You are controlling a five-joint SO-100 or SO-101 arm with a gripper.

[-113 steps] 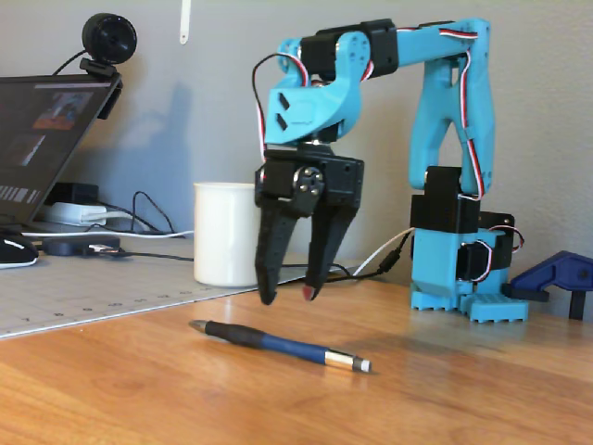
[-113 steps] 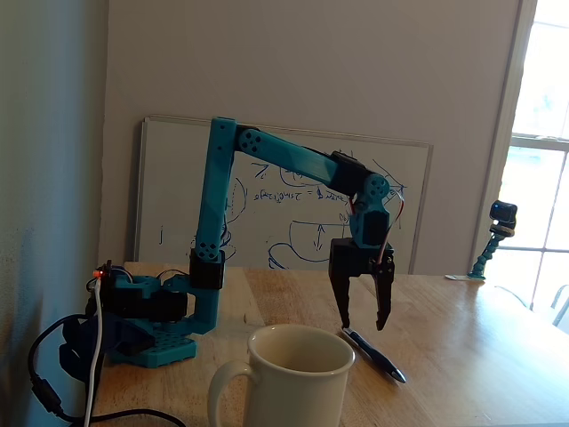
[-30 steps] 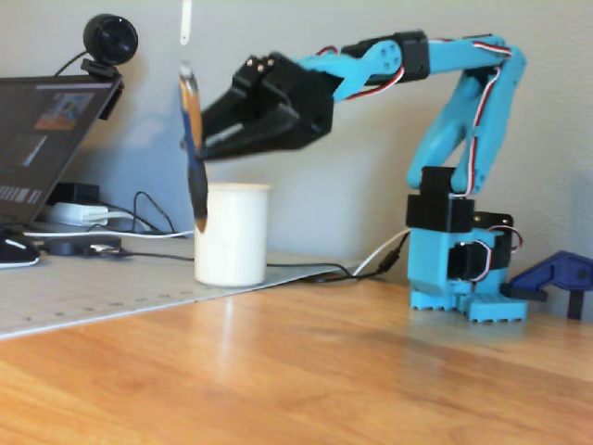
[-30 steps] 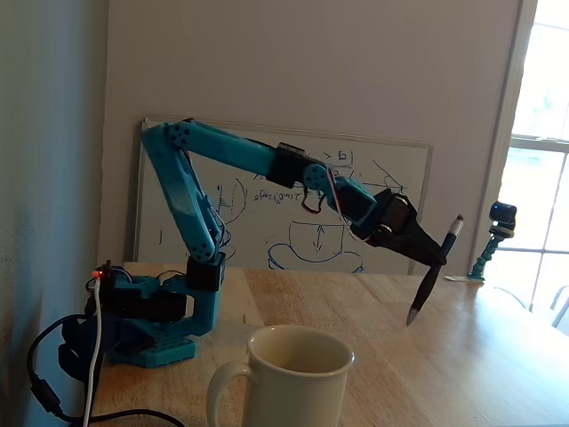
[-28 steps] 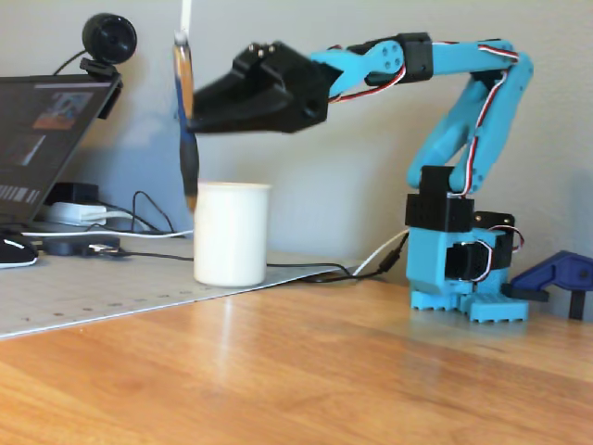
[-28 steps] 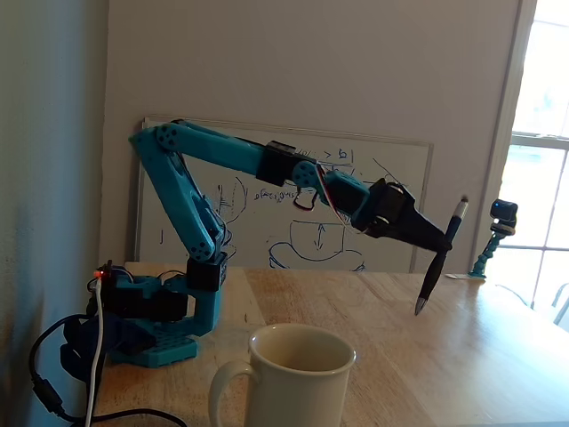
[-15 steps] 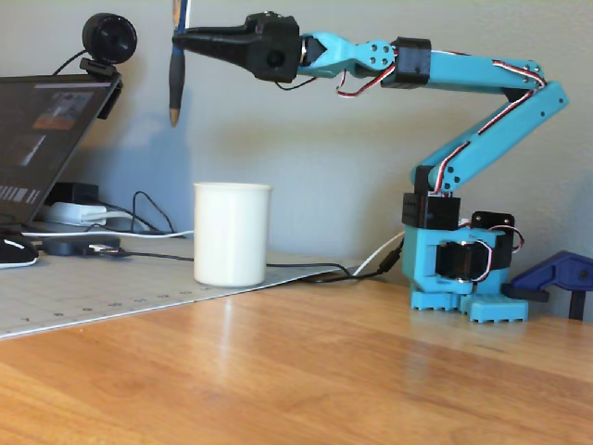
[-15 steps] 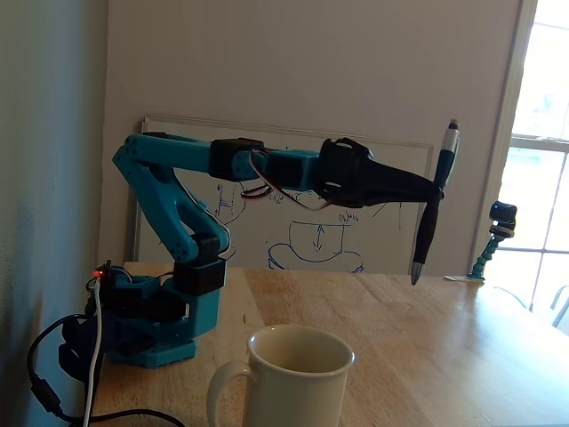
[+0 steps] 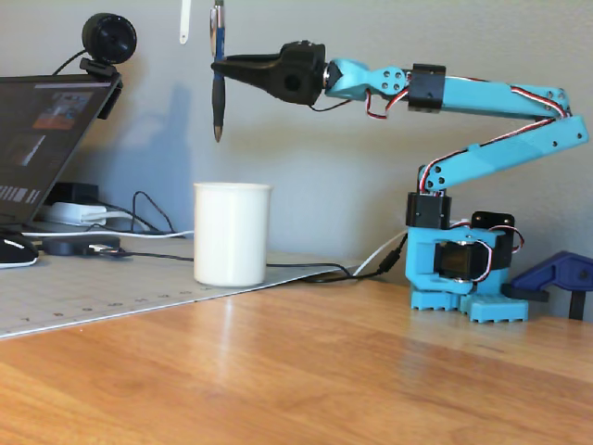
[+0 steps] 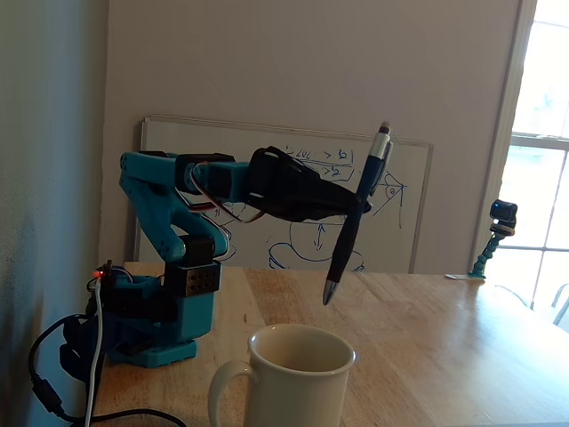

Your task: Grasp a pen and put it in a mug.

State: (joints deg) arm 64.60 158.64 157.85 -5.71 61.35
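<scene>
In both fixed views the gripper (image 9: pixel 220 65) (image 10: pixel 357 206) is clamped on the pen (image 9: pixel 217 88) (image 10: pixel 354 233), gripping it about mid-length. The pen hangs nearly upright, tip down, in the upper centre of the frame, above the mug (image 9: pixel 232 234) (image 10: pixel 298 378) and clear of its rim. The mug stands on the table (image 9: pixel 371 371).

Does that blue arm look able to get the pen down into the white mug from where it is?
Probably yes. The gripper holds the pen tip-down above the mug, whose mouth is open, with only air between.
</scene>
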